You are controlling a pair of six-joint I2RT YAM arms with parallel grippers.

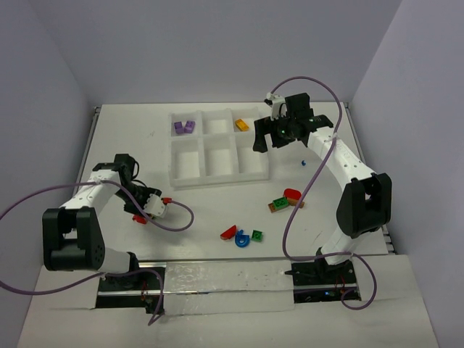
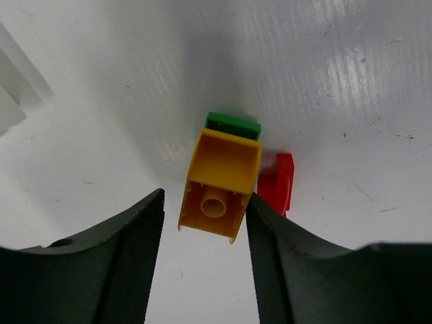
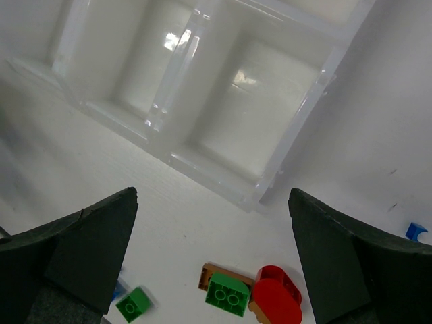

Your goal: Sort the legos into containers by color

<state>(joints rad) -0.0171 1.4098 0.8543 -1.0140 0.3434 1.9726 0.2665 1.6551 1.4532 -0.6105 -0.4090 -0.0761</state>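
**Left gripper (image 2: 206, 202) straddles yellow brick (image 2: 223, 179), not yet clamped**

Its jaws stand part-open: one pad touches the brick, the other shows a gap. The brick lies on the table, well left of the tray (image 1: 217, 177), its length running along the fingers. A green brick (image 2: 233, 125) and a red piece (image 2: 277, 182) crowd it. The right gripper (image 1: 283, 135) hangs wide open by the tray.

White table (image 1: 217, 199), white compartment tray (image 1: 217, 180) toward its far side, nearer – green brick (image 1: 278, 204) touching red curved piece (image 1: 292, 193), then red wedge (image 1: 229, 233), blue ring (image 1: 242, 240), green square (image 1: 257, 235) clustered together
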